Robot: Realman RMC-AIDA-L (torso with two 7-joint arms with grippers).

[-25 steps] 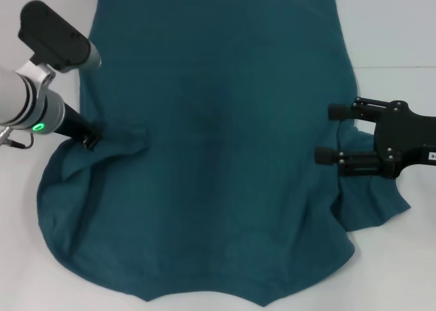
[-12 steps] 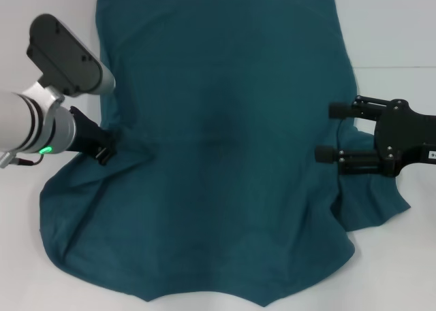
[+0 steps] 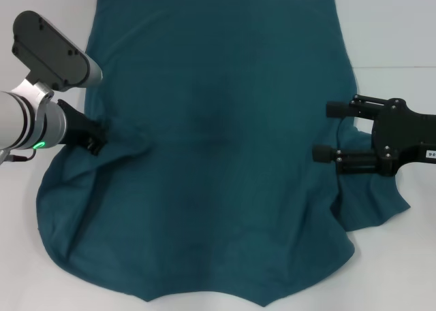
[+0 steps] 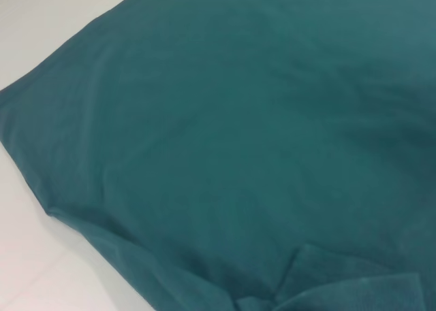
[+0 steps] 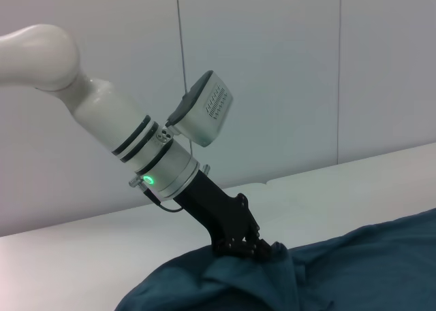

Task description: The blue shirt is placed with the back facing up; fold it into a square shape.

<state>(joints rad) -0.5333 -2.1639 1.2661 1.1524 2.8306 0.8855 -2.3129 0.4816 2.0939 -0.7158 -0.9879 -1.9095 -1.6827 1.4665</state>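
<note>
I work over a plain white table (image 3: pixel 402 32) that carries one garment, the blue shirt (image 3: pixel 225 154). It lies spread flat with its plain side up and covers most of the surface before me. Its nearest edge curves close to my body, and its far straight edge sits squarely at the back of the table.

I count two grippers, both at the shirt's sides about midway along its length. My left gripper (image 3: pixel 97 138) is clenched on a fold of the shirt's left edge; the cloth bunches into ridges around my fingertips, and the right wrist view shows the pinch plainly, with the fabric drawn up into a small peak under my left gripper (image 5: pixel 244 248). My right gripper (image 3: pixel 325 131) lies over the shirt's right edge with its two fingers spread apart and pointing inward across the cloth, grasping nothing.

Beyond the table, the right wrist view shows a pale panelled wall (image 5: pixel 286 73) with thin vertical seams.
</note>
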